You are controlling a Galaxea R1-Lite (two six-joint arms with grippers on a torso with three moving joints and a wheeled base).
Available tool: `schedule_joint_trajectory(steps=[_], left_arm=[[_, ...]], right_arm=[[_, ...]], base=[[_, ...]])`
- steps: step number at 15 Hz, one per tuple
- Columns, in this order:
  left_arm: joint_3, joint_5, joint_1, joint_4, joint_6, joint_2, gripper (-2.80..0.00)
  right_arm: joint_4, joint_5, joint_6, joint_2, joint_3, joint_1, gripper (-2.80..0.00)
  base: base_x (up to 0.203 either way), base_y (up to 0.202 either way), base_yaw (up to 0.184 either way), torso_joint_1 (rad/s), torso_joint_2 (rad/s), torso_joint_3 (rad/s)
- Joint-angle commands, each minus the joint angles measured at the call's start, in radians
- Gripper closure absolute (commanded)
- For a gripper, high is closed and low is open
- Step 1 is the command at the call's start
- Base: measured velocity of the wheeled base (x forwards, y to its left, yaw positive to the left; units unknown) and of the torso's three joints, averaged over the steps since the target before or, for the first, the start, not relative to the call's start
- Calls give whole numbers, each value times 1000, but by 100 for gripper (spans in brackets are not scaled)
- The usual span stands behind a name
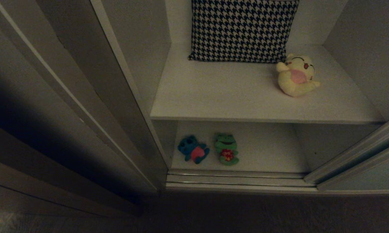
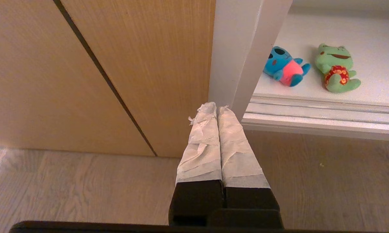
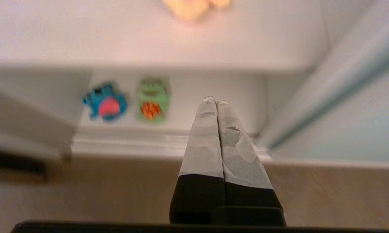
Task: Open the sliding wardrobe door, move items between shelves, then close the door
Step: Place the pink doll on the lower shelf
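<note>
The right gripper [image 3: 213, 99] has its taped fingers pressed flat together, pinching nothing. It hangs in front of the open wardrobe, out over the wooden floor [image 3: 84, 194], with its tips aimed toward the lower shelf [image 3: 214, 87]. The green frog [image 3: 151, 100] lies nearest to it on that shelf, near the front edge and off to one side of the fingertips; the blue toy [image 3: 105, 103] lies just beyond the frog, close to the shelf's left front corner. Neither is touched. The yellow toy [image 3: 191, 8] sits farther off on the upper shelf [image 3: 116, 35].

The left gripper [image 2: 216, 106] is likewise closed on nothing, fingers together, held low over the floor before the wardrobe's white upright [image 2: 239, 48] and a light wood panel [image 2: 133, 64]. The blue toy [image 2: 285, 66] and frog [image 2: 335, 68] lie well apart from it, past the floor rails [image 2: 311, 110].

In the head view neither arm shows. The yellow toy [image 1: 297, 76] rests toward the right back of the upper shelf [image 1: 230, 97], just beside the lower right corner of a houndstooth cushion [image 1: 241, 29]. The sliding wardrobe door [image 1: 359, 152] stands at the right, leaving the shelves open.
</note>
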Motion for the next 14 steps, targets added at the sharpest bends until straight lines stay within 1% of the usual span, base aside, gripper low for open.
schedule_joint_trajectory(steps=[1, 2, 4, 5, 6, 7, 8, 9, 12, 13, 14], left_arm=[[0, 0, 0, 0, 0, 1, 0], [0, 0, 0, 0, 0, 1, 0], [0, 0, 0, 0, 0, 1, 0], [0, 0, 0, 0, 0, 1, 0], [0, 0, 0, 0, 0, 1, 0], [0, 0, 0, 0, 0, 1, 0], [0, 0, 0, 0, 0, 1, 0], [0, 0, 0, 0, 0, 1, 0], [0, 0, 0, 0, 0, 1, 0], [0, 0, 0, 0, 0, 1, 0], [0, 0, 0, 0, 0, 1, 0]], right_arm=[[-83, 4, 35, 245, -64, -3, 0], [-120, 6, 68, 304, -89, -4, 0], [-198, 20, 160, 423, -141, -16, 0], [-219, 53, 195, 468, -169, -28, 0], [-229, 107, 219, 505, -201, -47, 0], [-233, 139, 234, 535, -218, -69, 0], [-241, 148, 242, 564, -224, -80, 0], [-255, 150, 244, 600, -228, -84, -280], [-322, 167, 269, 723, -239, -96, -280], [-372, 182, 296, 760, -236, -98, -280], [-434, 217, 317, 791, -234, -99, -280]], base=[[0, 0, 0, 0, 0, 0], [0, 0, 0, 0, 0, 0], [0, 0, 0, 0, 0, 0], [0, 0, 0, 0, 0, 0], [0, 0, 0, 0, 0, 0], [0, 0, 0, 0, 0, 0], [0, 0, 0, 0, 0, 0], [0, 0, 0, 0, 0, 0], [0, 0, 0, 0, 0, 0], [0, 0, 0, 0, 0, 0], [0, 0, 0, 0, 0, 0]])
